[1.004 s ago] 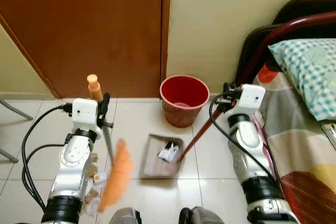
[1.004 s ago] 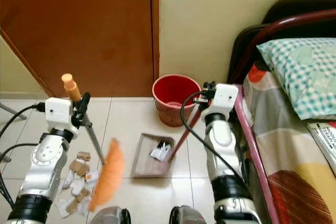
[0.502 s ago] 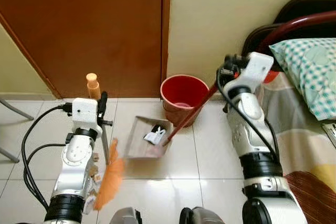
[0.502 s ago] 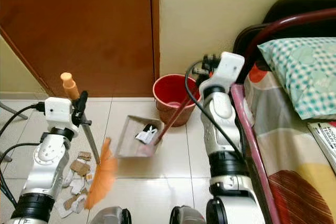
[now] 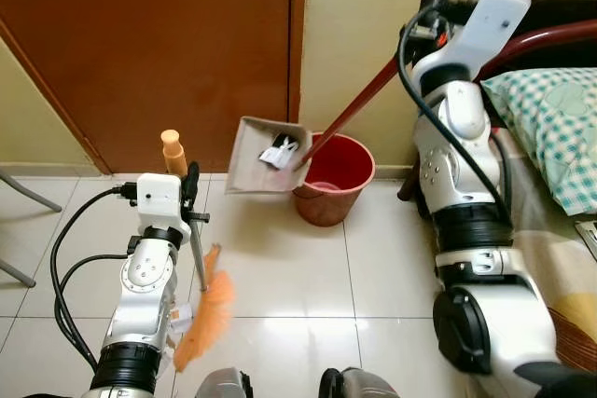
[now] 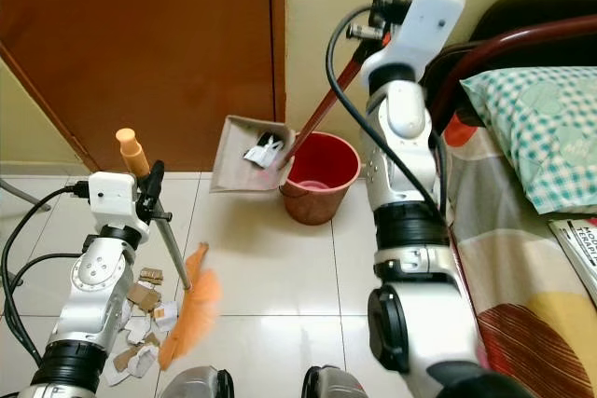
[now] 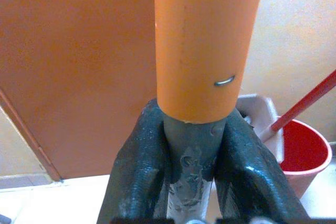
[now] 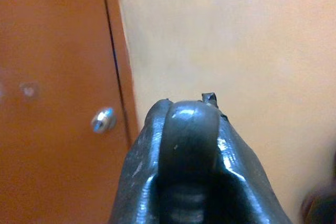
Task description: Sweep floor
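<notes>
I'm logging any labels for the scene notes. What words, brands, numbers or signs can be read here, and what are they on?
None can be read with certainty.
White printed booklet lying at the bed's edge: dark print, too small and cut off to read.
White paper scraps in the grey dustpan: dark marks, too blurred to read.
Cardboard and paper litter on the tiled floor: no legible text.
Red plastic bucket: no visible label.
</notes>
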